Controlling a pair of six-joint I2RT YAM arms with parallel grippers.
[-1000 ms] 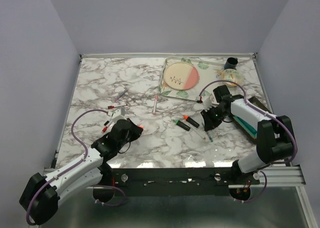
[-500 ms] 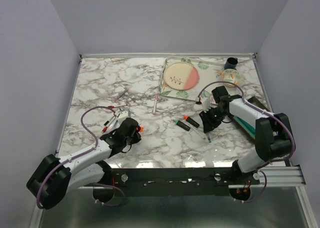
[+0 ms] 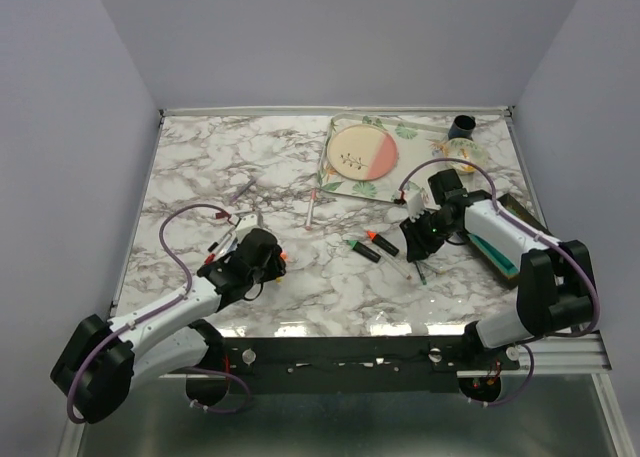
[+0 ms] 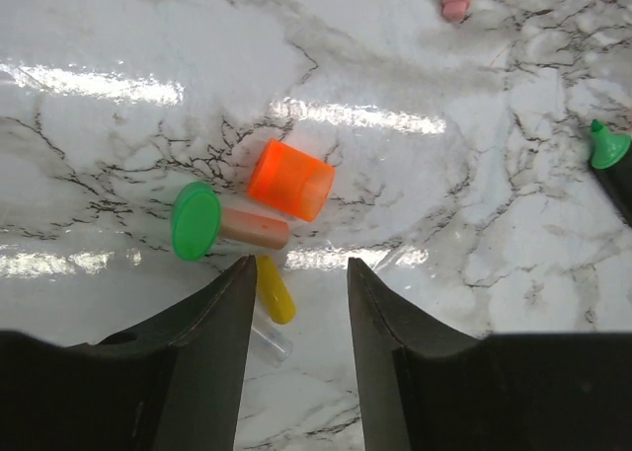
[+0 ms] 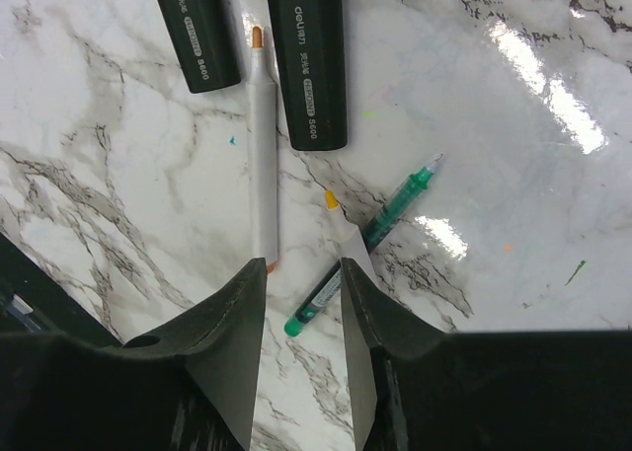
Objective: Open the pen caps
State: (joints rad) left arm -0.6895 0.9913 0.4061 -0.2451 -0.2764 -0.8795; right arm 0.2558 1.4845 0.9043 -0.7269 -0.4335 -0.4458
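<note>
Left gripper (image 4: 298,268) newly parted, orange cap (image 4: 291,180) lying free, right gripper (image 5: 302,268) also wider, jaws apart.

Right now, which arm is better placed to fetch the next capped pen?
Left, probably: the left gripper is nearer the pink-ended pen; the right gripper hovers over bare-tipped pens.

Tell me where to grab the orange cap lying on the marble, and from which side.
Take the orange cap across its curved wall at mid-length, coming straight down from above. It lies on its side with the open mouth facing right, so both flanks are exposed. The green cap lies close at its lower left, so that finger probably needs careful placing.
</note>
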